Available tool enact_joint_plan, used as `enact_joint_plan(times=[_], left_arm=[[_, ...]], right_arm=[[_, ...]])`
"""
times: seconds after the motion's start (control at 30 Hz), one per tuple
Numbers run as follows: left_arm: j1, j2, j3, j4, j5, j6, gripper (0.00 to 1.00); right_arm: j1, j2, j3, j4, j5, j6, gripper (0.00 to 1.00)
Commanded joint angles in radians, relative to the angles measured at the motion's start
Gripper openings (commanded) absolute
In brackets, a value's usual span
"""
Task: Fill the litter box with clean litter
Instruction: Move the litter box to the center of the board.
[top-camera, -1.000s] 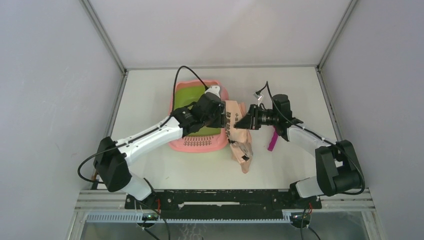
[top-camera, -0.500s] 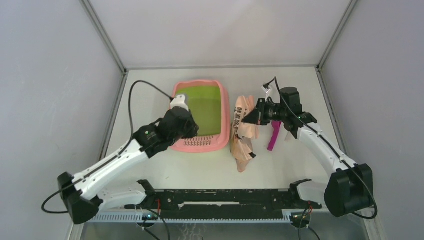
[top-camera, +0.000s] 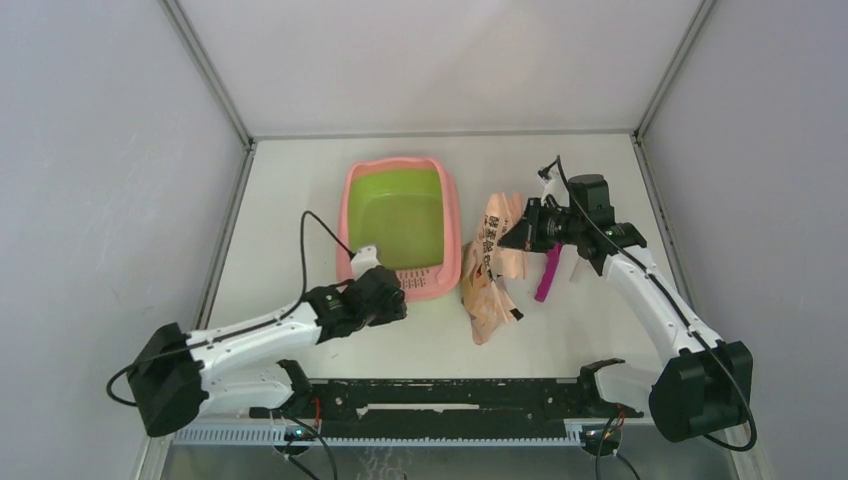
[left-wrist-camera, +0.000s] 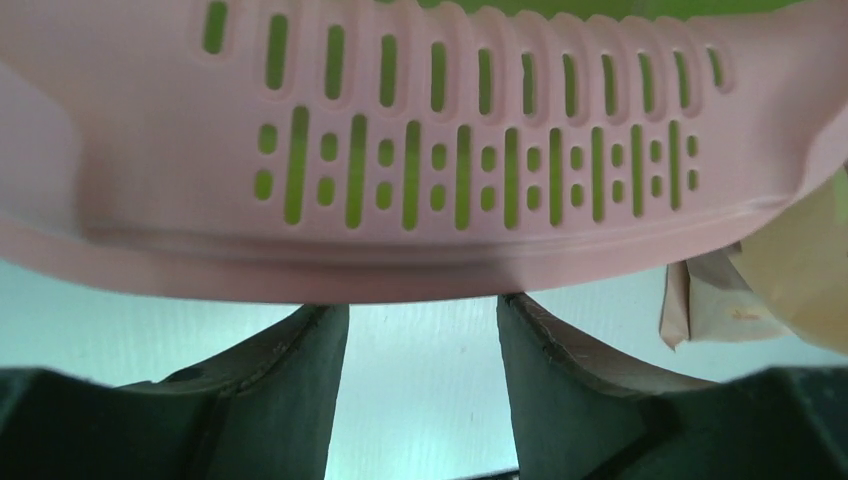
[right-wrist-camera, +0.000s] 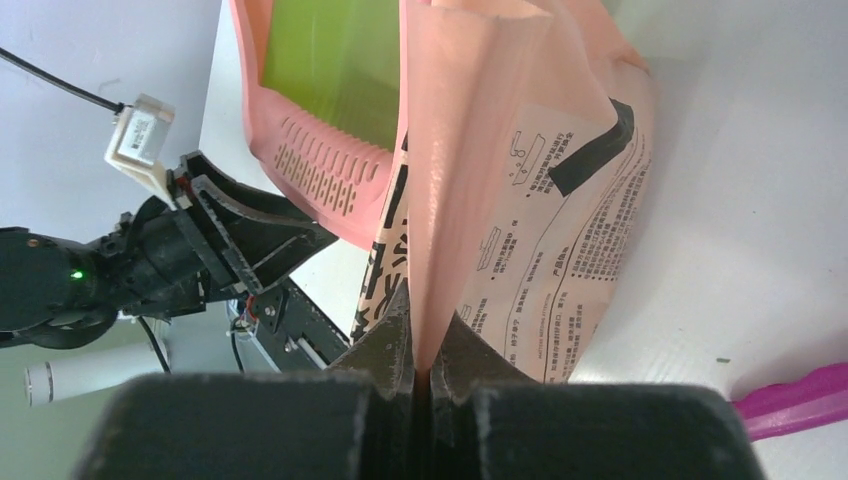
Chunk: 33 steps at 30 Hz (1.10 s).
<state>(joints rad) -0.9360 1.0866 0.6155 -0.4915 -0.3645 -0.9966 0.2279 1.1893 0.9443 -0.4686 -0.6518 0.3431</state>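
The litter box (top-camera: 347, 215) sits mid-counter (top-camera: 290, 180), its lime-green basin bare: no litter can be made out in it. The left claw (left-wrist-camera: 418, 308) hovers low at the near end, just below the perforated pink grid (left-wrist-camera: 450, 150), jaws parted with only counter between them, gripping nothing. The right claw (right-wrist-camera: 422, 350) is pinched fully closed on a thin fold of the peach-pink printed bag (right-wrist-camera: 540, 230), holding it up just beside the box's right rim. A magenta scoop (top-camera: 546, 275) lies on the counter right of the bag.

The grip looks risky. One narrow fold carries a limp bag, so it could slip out once the bag is tipped. Where the bag's opening is cannot be told, and a pour begun beside the rim, not above the basin, would scatter granules onto the counter. With the left claw holding nothing, the box may slide if the bag nudges it.
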Motion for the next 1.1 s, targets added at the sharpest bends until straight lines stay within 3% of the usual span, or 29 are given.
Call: enact_joint_plan(times=[0.0,0.17,0.43,0.77,0.9,1.07], left_arm=[[-0.004,0.119,0.021,0.169,-0.065,-0.021,0.61],[0.040,0.257,0.097,0.217,-0.090,0.034,0.61],[0.184,0.333,0.166,0.285,-0.070,0.157,0.61],[0.251,0.503,0.407,0.306,-0.024,0.351,0.62],[0.266,0.477,0.435,0.275,0.038,0.377,0.70],[0.267,0.326,0.389,0.209,0.117,0.332,0.74]], right_arm=[[-0.010,-0.040,0.042,0.001,-0.002,-0.026,0.00],[-0.016,-0.046,0.042,-0.005,-0.010,-0.025,0.00],[-0.014,-0.036,0.042,-0.009,-0.013,-0.022,0.00],[0.007,-0.024,0.065,-0.034,0.019,-0.032,0.00],[0.057,-0.032,0.115,-0.105,0.084,-0.085,0.00],[0.197,-0.044,0.228,-0.231,0.270,-0.160,0.00]])
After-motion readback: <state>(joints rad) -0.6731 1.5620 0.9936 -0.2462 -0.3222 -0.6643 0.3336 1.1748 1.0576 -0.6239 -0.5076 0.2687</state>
